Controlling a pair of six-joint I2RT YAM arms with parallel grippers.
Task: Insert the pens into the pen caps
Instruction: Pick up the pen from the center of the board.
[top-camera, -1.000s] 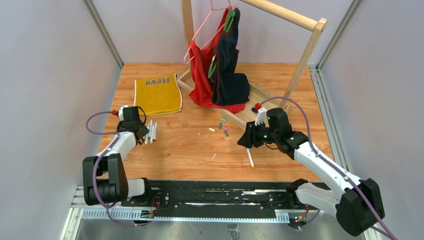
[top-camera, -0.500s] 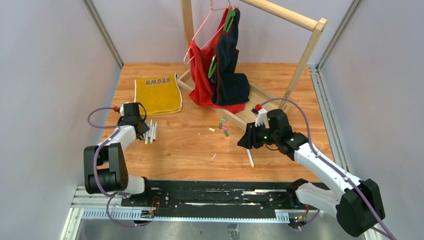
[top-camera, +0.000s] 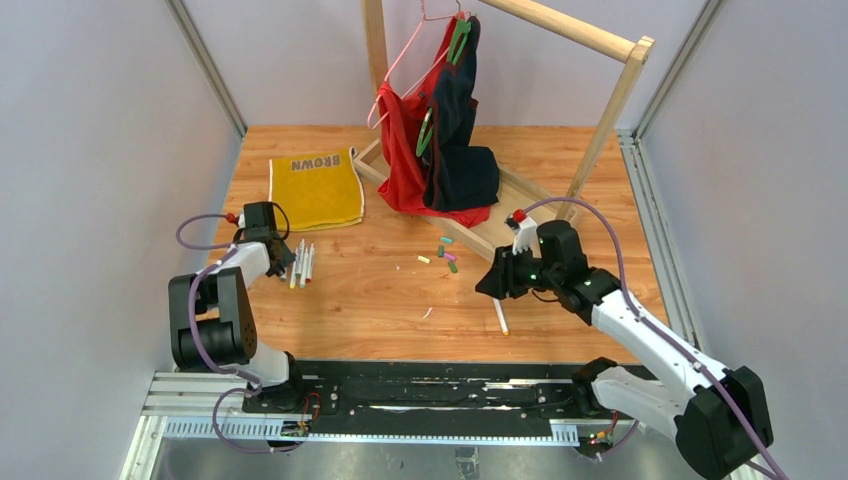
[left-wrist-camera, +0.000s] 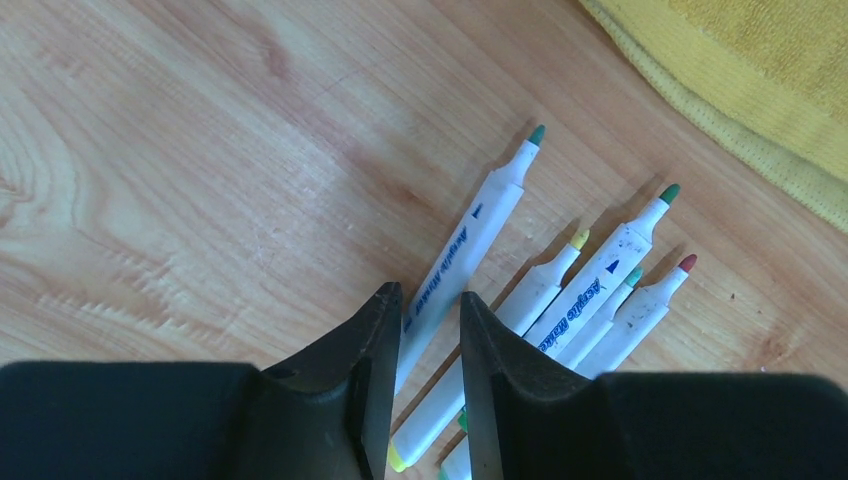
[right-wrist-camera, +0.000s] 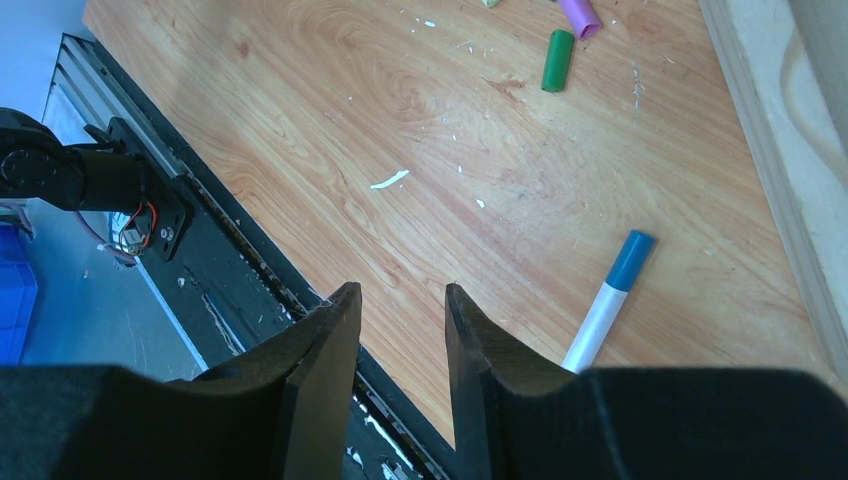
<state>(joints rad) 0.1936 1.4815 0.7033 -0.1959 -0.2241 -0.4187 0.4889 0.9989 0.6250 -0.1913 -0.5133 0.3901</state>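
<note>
Several uncapped white pens (left-wrist-camera: 560, 290) lie side by side near the yellow cloth, coloured tips pointing away; from above they show as a small bunch (top-camera: 302, 262). My left gripper (left-wrist-camera: 425, 296) (top-camera: 280, 264) is low over them, open, its jaws straddling the barrel of the leftmost pen (left-wrist-camera: 470, 235) with a narrow gap. Loose pen caps (top-camera: 446, 256) lie mid-table: a green cap (right-wrist-camera: 557, 60) and a purple cap (right-wrist-camera: 580, 14) show in the right wrist view. My right gripper (right-wrist-camera: 400, 292) (top-camera: 491, 284) hovers open and empty. A pen wearing a blue cap (right-wrist-camera: 610, 298) (top-camera: 500, 316) lies just right of it.
A yellow cloth (top-camera: 315, 190) lies at the back left. A wooden rack (top-camera: 610, 110) with red and dark garments (top-camera: 440, 150) stands at the back, its base frame (top-camera: 497, 228) near the caps. A white scrap (top-camera: 427, 313) lies mid-front. A black rail (top-camera: 420, 385) runs along the near edge.
The left arm has drawn in and its gripper has shifted slightly back beside the pens, its jaws narrowing a little. The right arm has barely moved.
</note>
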